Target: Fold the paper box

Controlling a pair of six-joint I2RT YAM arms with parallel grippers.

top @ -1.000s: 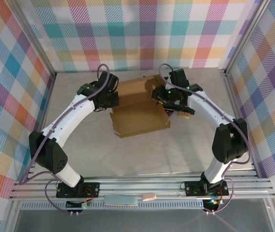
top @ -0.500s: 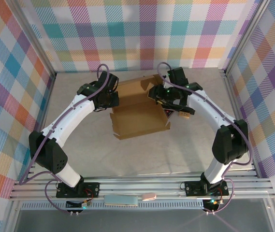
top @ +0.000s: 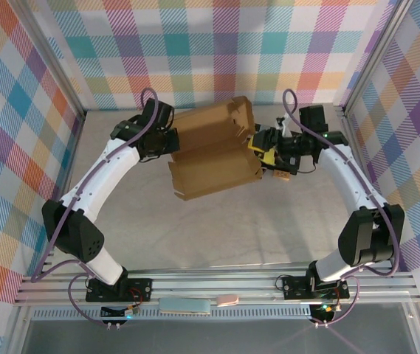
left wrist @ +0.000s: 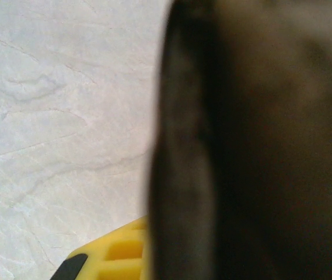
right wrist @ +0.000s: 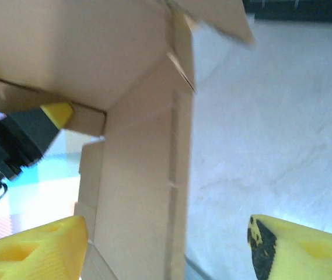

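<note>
I see the paper box (top: 210,151) in the upper middle of the top view. It is plain brown card, part folded, with its top panel tipped over the bottom one. My left gripper (top: 167,140) is closed tight on the box's left edge. My right gripper (top: 261,151) sits just beside the right edge, its yellow fingers (right wrist: 37,248) spread wide, holding nothing. A second ago the box lay open like a tray with the right gripper on its flap — now that gripper has backed off to the right.
</note>
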